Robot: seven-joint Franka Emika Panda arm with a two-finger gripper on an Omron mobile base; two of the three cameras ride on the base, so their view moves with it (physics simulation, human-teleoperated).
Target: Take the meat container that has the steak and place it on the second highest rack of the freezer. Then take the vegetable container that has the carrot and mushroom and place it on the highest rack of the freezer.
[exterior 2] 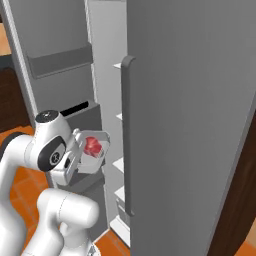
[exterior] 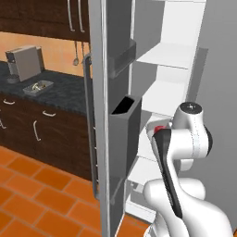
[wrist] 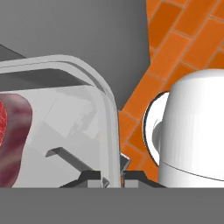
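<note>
The meat container [exterior 2: 96, 152], a pale shallow tray, hangs tilted in front of the open freezer [exterior: 185, 28]. The red steak [exterior 2: 92, 145] lies in it. My gripper [exterior 2: 78, 161] is shut on the tray's rim. In the hand view the rim [wrist: 114, 131] runs down between my gripper's [wrist: 113, 178] two tips, and the steak [wrist: 13, 140] shows at the left. From the left base view a bit of the steak [exterior: 159, 128] peeks past my arm, level with the middle white shelves [exterior: 164, 88]. The vegetable container [exterior: 38, 87] sits on the dark counter at the left.
The freezer's open door [exterior: 118, 115] stands left of my arm, its dark bins [exterior: 125, 134] jutting toward the tray. A shut grey door with a long bar handle [exterior 2: 126, 135] is on the right. A coffee machine [exterior: 23, 62] stands on the counter. Orange tiles cover the floor.
</note>
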